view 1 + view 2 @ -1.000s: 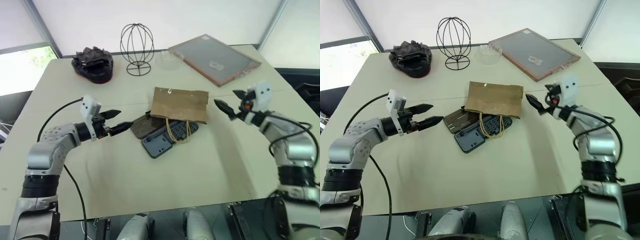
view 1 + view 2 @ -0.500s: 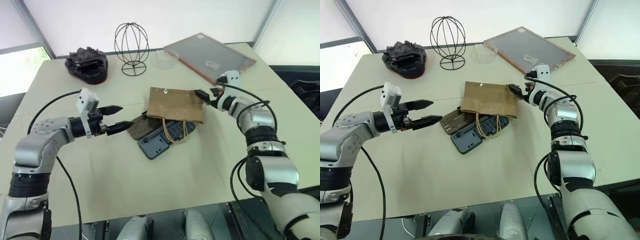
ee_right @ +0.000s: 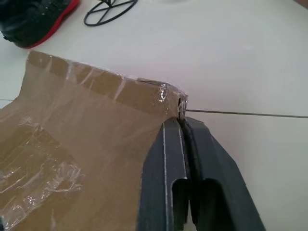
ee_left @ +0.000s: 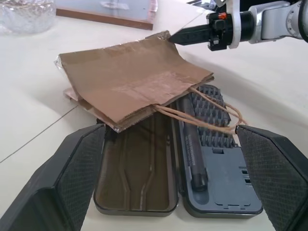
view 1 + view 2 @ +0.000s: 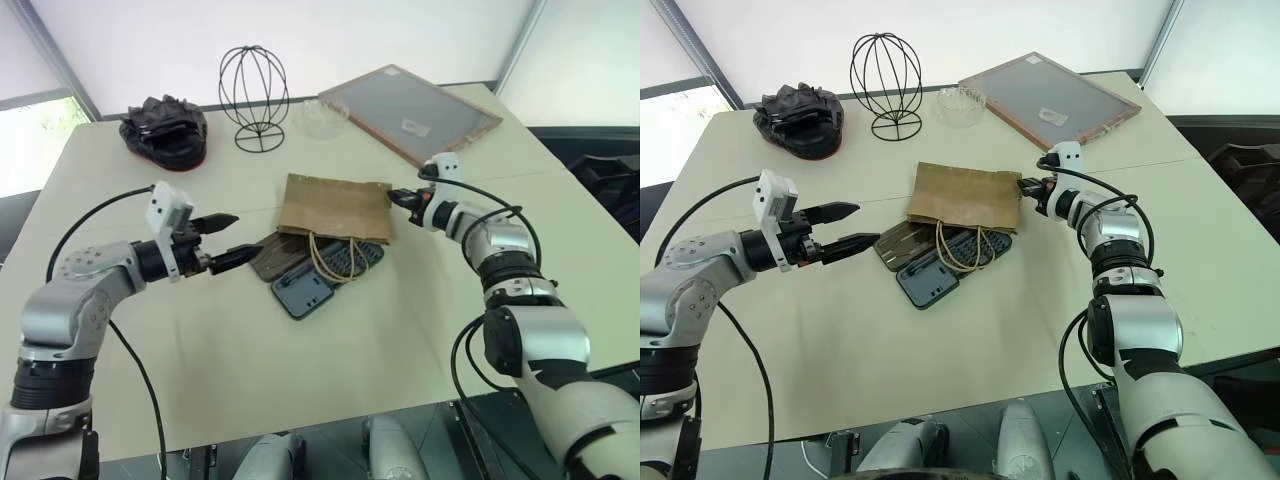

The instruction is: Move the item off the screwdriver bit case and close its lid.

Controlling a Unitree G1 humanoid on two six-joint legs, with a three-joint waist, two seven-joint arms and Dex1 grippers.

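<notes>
The item, a flat tan paper bag with twine handles, lies across the open screwdriver bit case. The case's dark blue-grey base with its bits and its smoky-brown lid stick out from under the bag's near edge, both flat on the table. My right gripper is shut on the bag's far right corner, with its fingers pressed together on the paper. Left of the case, my left gripper hovers open, pointing at the lid, and touches nothing.
At the back of the cream table stand a black wire dome, a black lumpy object, a small glass dish and a wood-framed grey board. A cable trails from my left wrist.
My right gripper has swung in from the right to the bag's corner and shut on it. The left gripper has stayed open in about the same place. The camera has shifted.
</notes>
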